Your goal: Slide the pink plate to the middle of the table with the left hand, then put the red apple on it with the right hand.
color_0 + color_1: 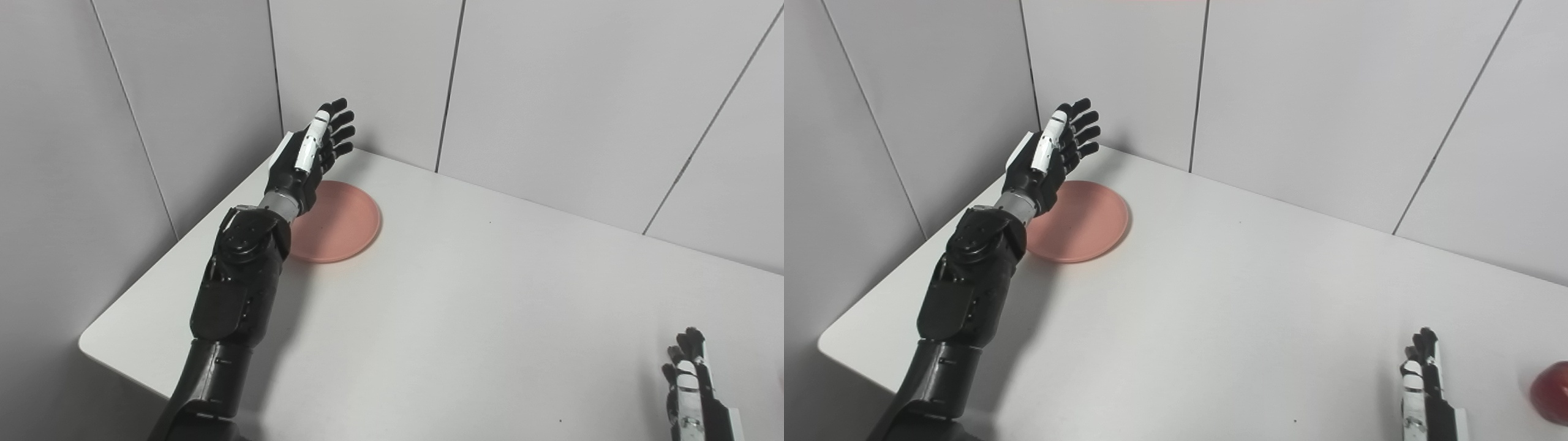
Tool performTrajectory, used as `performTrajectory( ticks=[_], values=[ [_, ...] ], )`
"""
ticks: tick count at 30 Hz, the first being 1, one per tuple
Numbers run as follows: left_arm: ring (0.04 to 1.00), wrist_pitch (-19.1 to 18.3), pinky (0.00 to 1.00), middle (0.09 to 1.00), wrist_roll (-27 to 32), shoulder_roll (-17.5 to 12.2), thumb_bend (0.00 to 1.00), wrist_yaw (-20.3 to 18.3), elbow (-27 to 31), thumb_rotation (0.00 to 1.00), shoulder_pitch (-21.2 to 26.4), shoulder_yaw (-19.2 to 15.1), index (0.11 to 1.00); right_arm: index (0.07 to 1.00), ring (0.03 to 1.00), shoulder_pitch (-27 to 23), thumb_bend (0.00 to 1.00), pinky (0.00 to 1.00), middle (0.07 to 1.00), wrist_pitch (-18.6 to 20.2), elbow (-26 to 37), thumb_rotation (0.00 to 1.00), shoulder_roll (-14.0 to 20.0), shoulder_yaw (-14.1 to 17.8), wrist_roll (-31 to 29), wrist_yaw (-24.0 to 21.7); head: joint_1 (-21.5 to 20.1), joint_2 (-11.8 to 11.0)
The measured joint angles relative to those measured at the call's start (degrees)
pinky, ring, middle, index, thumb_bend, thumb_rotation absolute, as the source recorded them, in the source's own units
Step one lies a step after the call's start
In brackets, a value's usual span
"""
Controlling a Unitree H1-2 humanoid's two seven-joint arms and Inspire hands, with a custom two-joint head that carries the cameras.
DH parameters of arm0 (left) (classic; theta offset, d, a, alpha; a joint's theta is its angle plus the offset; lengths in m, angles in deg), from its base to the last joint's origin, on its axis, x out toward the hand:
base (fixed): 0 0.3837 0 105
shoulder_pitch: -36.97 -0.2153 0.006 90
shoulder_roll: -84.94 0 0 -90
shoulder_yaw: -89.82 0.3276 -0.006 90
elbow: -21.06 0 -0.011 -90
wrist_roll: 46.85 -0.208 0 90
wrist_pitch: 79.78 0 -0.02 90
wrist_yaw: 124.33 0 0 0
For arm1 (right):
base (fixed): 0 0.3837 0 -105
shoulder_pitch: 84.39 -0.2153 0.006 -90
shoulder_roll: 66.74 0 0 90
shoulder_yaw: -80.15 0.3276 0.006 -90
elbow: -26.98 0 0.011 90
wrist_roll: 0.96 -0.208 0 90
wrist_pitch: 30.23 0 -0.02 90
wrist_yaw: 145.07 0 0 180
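Left hand (312, 156) hides the pink plate's (343, 223) far-left rim; red apple (1552, 392) cropped.

We saw the left hand (313, 152) raised over the far left corner of the white table (478, 306), fingers spread and holding nothing, its forearm crossing the near-left part of the pink plate (340, 223). The plate lay flat close to the table's left edge, near the grey wall panels (551, 92). At the lower right corner, the right hand (689, 370) stood edge-on just above the table, fingers extended upward, grasping nothing.
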Motion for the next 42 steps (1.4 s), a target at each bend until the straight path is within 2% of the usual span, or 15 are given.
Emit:
performTrajectory(
  ticks=[12, 20, 29, 42],
  values=[
    [0.914, -0.48, 0.91, 0.914, 3.36, -3.03, 0.34, 0.6, -4.37, 1.0, 2.92, -3.14, 0.906, 1.0, 1.0, 0.01, 0.0, 1.0, 1.0, 0.65, 0.27, 1.0, 0.04, 0.03, -0.99, -0.05, 0.44, -0.18],
    [0.914, -0.27, 0.91, 0.915, 4.81, -4.59, 0.37, 0.27, -9.29, 1.0, 3.42, -4.09, 0.905, 1.0, 1.0, 0.01, 0.0, 1.0, 1.0, 1.31, 0.67, 1.0, 0.08, 0.04, -1.16, -0.08, 0.53, -0.09],
    [0.889, 0.18, 0.88, 0.892, 5.42, -5.7, 0.32, -0.31, -13.15, 1.0, 4.06, -4.65, 0.883, 1.0, 1.0, 0.0, 0.0, 1.0, 1.0, 2.21, 0.97, 1.0, 0.24, 0.03, -1.21, -0.07, 0.88, -0.18],
    [0.869, 1.98, 0.86, 0.867, 6.03, -7.41, 0.31, -1.43, -19.71, 1.0, 4.55, -4.67, 0.851, 1.0, 1.0, -0.01, 0.0, 1.0, 1.0, 2.59, 1.0, 1.0, 0.24, 0.12, -1.28, -0.07, 0.79, -0.88]
  ],
)
